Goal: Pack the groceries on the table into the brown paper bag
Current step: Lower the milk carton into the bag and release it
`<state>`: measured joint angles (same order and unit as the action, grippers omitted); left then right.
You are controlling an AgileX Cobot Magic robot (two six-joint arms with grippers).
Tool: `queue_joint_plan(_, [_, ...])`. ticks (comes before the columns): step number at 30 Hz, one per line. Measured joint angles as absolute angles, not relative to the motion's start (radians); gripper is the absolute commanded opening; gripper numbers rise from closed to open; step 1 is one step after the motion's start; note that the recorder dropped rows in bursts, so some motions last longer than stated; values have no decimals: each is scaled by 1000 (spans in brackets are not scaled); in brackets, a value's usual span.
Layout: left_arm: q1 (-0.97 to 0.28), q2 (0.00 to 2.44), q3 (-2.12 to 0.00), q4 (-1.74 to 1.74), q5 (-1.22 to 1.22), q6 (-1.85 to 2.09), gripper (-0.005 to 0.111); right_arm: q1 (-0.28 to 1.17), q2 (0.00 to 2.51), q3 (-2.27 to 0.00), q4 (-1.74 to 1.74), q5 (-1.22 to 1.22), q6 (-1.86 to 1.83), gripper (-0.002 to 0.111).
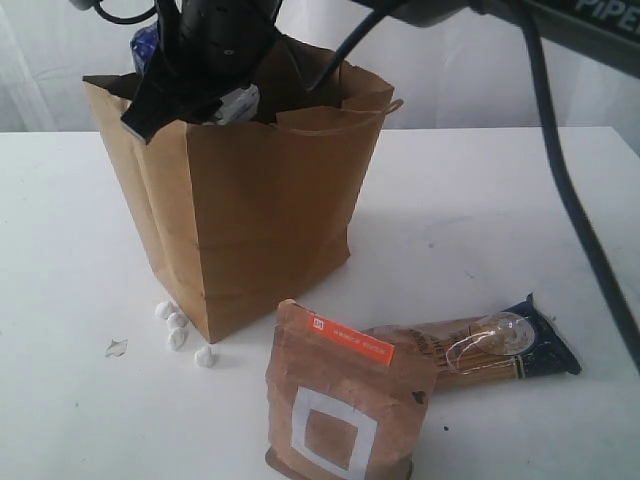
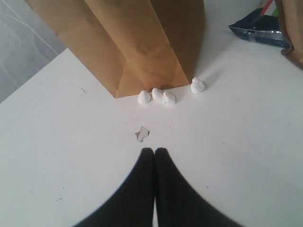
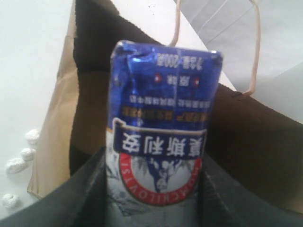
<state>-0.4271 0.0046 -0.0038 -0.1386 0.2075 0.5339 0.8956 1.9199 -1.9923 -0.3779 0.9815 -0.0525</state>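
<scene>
— While the right gripper (image 3: 156,189) sits at the mouth of the brown paper bag (image 1: 260,200), what has it got?

— Its two fingers are clamped on the small blue-white packet (image 3: 163,109), held over the bag's dark inside. White Chinese characters, 莫斯利安, cross a blue banner, upside down in the wrist view. A red ring below carries Latin capitals I can't read whole.

— And the left gripper (image 2: 155,156)?

— Fingers pressed together with nothing between them, over the table (image 2: 57,142) near the white crumbs (image 2: 163,97) at the bag's foot.

— Any other writing?

— The brown pouch with white square (image 1: 340,400) stands in front of the bag; the print on its orange strip is too small to read. The blue-ended spaghetti pack (image 1: 500,350) lies just behind it. "PIPER" shows on the arm link (image 1: 600,25) at the top right.
</scene>
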Motion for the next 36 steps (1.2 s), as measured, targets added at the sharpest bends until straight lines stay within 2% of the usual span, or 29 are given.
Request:
queue_joint_plan(7, [-427,5,-4,-139,208,534,0,896,1920,-1992,-358,960,-52,43])
queue_joint_plan(12, [-427,5,-4,-139,208,534,0,896,1920,-1992,-349,958,-52,56])
queue_joint_plan(36, [-427,5,-4,-139,208,534,0,894,1918,-2001,-351,907,-52,57])
